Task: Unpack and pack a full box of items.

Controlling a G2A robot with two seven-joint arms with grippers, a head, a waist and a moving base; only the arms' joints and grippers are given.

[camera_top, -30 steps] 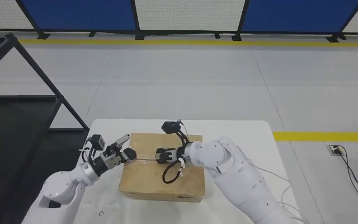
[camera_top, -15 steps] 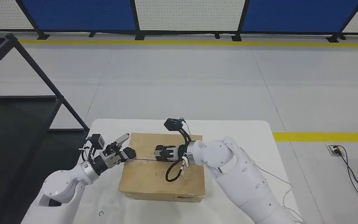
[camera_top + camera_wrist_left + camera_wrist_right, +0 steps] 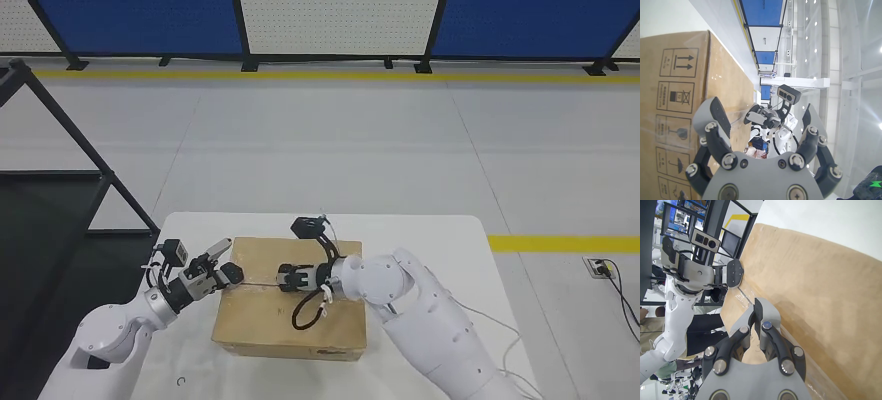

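The cardboard box (image 3: 270,325) sits sealed on the surface (image 3: 440,250), nearer its left edge. The right jaws are pressed shut, tips on the taped seam (image 3: 258,284) at mid-lid — whether they pinch any tape, I cannot tell. The left jaws gape wide and empty, one pad (image 3: 734,274) against the box's left end. Best to brace there and draw low along the seam. A black rack (image 3: 50,210) beside the left edge crowds that arm.
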